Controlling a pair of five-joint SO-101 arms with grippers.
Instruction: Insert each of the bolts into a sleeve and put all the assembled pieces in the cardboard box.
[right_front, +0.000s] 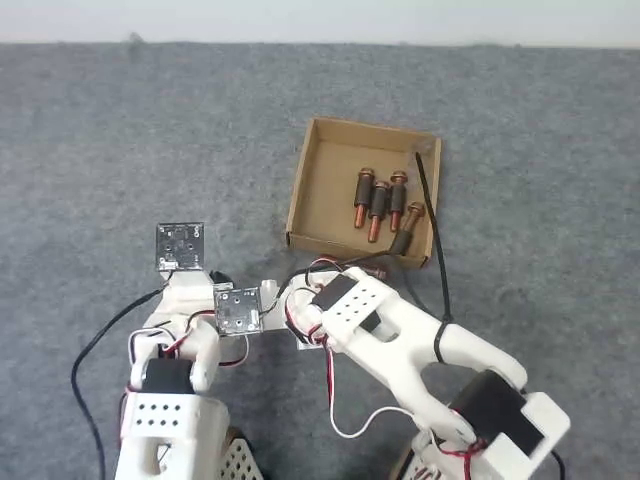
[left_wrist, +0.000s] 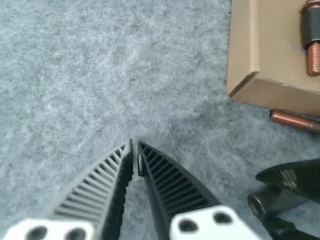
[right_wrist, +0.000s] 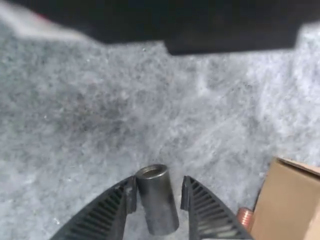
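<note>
Reader: Closest in, what did each arm hold?

Describer: The left gripper (left_wrist: 135, 146) held nothing. Its jaws were pressed together above the grey carpet (left_wrist: 100, 60). The right gripper (right_wrist: 158, 182) was partly open around a dark sleeve (right_wrist: 156, 200), whose open end faced outward, probably so a bolt could slide in.

Reader: Was a bolt nearby?

Describer: One copper bolt (left_wrist: 295, 121) lay on the carpet a little beyond the sleeve, just beside the near wall of the cardboard box (right_front: 300, 195). It looked like the last one not yet assembled.

Reader: And farther off?

Describer: Four assembled pieces (right_front: 378, 210) lay side by side inside the box. A black cable (right_front: 430, 220) crossed over the box near one side wall.
</note>
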